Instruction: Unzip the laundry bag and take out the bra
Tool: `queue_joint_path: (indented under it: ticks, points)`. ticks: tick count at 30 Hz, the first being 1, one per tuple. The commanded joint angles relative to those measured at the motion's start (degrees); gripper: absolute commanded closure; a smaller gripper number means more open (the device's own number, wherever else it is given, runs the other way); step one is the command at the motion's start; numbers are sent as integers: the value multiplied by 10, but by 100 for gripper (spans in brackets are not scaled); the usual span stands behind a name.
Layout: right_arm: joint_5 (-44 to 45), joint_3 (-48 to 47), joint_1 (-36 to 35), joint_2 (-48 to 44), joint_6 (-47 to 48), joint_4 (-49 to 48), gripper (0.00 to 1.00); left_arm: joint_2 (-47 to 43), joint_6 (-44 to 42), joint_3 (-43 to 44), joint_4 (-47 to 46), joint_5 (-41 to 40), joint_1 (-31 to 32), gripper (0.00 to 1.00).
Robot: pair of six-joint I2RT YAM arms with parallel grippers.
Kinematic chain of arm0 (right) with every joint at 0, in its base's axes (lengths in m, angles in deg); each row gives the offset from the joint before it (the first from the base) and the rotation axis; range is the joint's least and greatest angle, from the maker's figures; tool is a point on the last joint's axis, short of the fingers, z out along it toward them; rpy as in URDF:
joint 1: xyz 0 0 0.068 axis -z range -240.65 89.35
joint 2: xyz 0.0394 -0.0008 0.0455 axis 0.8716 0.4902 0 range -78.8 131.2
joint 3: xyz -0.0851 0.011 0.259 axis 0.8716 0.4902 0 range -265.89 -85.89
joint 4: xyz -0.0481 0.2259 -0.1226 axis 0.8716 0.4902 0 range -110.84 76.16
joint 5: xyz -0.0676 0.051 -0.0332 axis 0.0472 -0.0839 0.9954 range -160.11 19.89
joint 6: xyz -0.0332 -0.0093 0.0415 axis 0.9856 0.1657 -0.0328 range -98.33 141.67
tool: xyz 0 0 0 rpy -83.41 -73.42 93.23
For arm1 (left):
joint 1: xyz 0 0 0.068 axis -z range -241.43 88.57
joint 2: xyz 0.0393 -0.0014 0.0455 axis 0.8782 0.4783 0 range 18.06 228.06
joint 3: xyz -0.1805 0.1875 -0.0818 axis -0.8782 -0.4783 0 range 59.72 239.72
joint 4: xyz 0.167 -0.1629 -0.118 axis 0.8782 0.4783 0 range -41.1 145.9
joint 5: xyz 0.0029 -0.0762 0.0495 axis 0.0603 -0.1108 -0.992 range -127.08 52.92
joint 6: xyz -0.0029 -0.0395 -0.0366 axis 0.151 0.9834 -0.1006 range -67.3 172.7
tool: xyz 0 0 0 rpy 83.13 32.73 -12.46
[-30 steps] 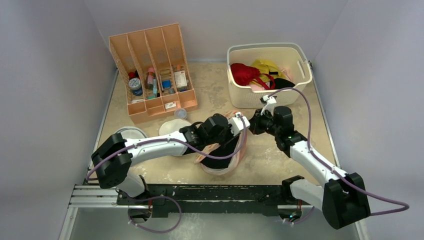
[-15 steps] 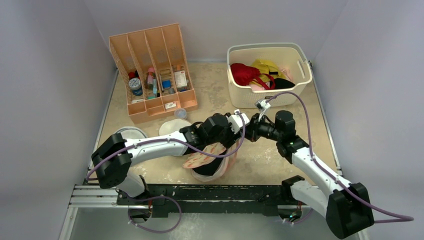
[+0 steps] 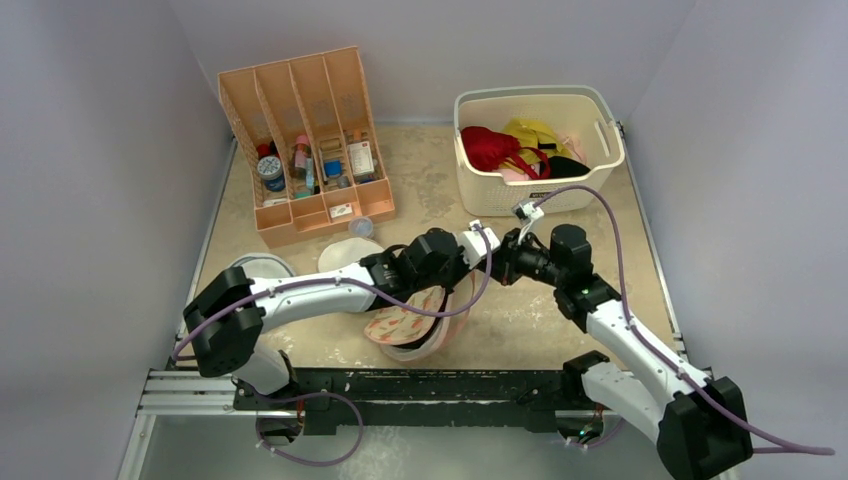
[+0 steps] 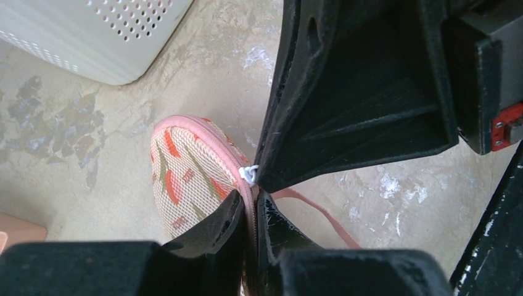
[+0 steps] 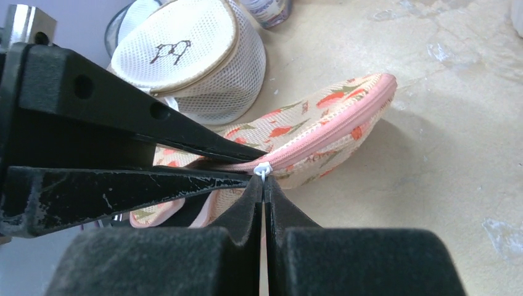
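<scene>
The laundry bag [image 3: 412, 322], cream-peach with red flower print and a pink zip rim, hangs just above the table in front of the arms. My left gripper [image 4: 251, 200] is shut on the bag's pink zip rim, and it shows in the top view [image 3: 468, 268]. My right gripper [image 5: 264, 185] is shut on the white zip pull [image 5: 263, 168], tip to tip with the left fingers [image 5: 154, 111]. The bag shows partly open at its near end in the right wrist view [image 5: 321, 123]. A dark strip there [image 5: 187, 213] looks like the black bra; most of it is hidden.
A white basket [image 3: 530, 95] with red and yellow garments stands at the back right. A peach organizer [image 3: 305, 140] with bottles stands at the back left. A round white mesh bag with a glasses drawing [image 5: 185, 55] and a mesh disc [image 3: 260, 268] lie left of the bag.
The bag has swung from hanging open with its black inside showing to lying flatter with its printed side up. My right gripper moved left, close against the left one.
</scene>
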Motion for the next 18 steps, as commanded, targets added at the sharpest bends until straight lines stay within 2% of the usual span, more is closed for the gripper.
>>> queue_joint_path:
  ticks: [1, 4, 7, 13, 18]
  points:
    - [61, -9, -1, -17, -17, 15, 100, -31, -32, 15, -13, -6, -2, 93]
    - [78, -11, 4, -3, -14, 11, 100, -44, -51, 12, -6, -5, -2, 99]
    - [76, -9, 19, 26, -7, -8, 100, -63, -59, 5, -11, -1, -1, 100]
    - [17, 6, 87, 98, -9, -85, 100, -93, -66, -14, -34, 33, 3, 100]
    - [-25, 18, 115, 125, -16, -112, 100, -105, -65, -22, -47, 44, 7, 100]
